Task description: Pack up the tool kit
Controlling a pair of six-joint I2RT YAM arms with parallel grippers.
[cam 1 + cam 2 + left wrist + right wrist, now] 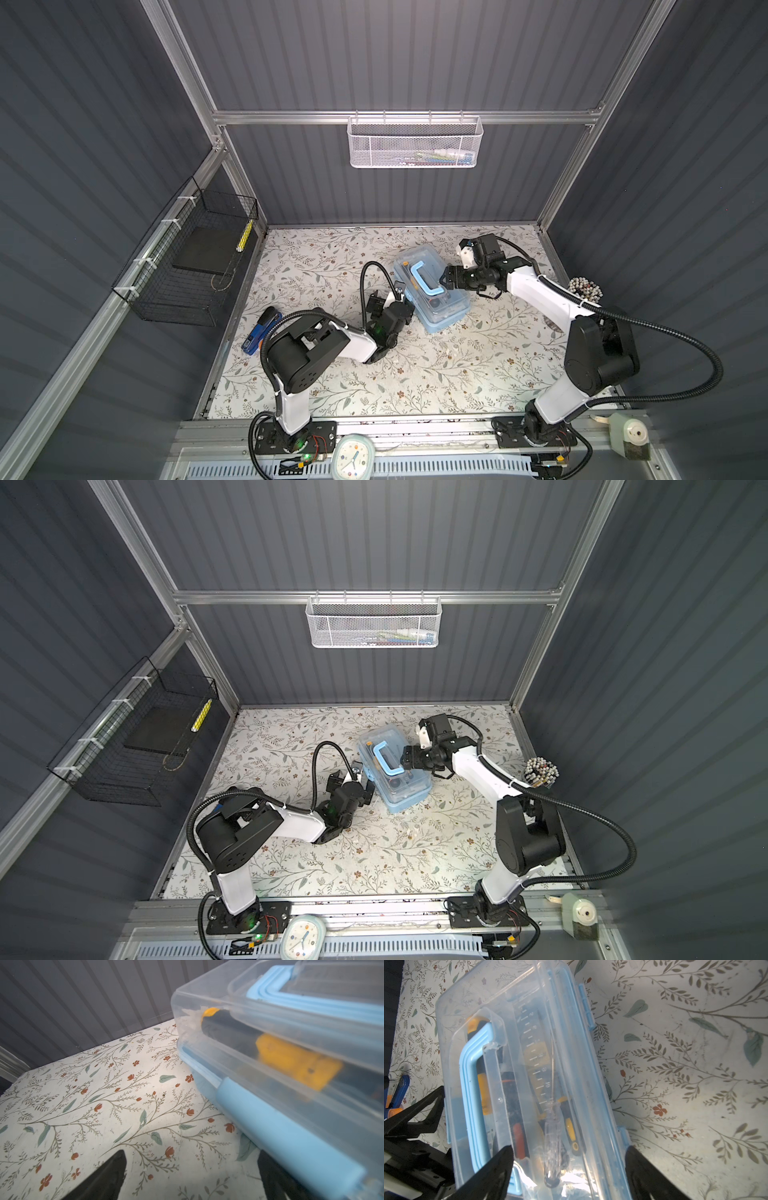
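Tool kit [446,309] sits on table [415,374], clear lid down, blue handle [424,276] flat on top. Right gripper [569,1153] jaws wide, over 1 end of the kit, lid between them; contact unclear. Left gripper [191,1167] jaws wide, holding nothing, kit's long side just beside them. Yellow-black screwdrivers [482,1093] inside.

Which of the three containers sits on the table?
The light-blue tool kit case; the white mesh basket and the black wire basket hang from the frame rails instead.
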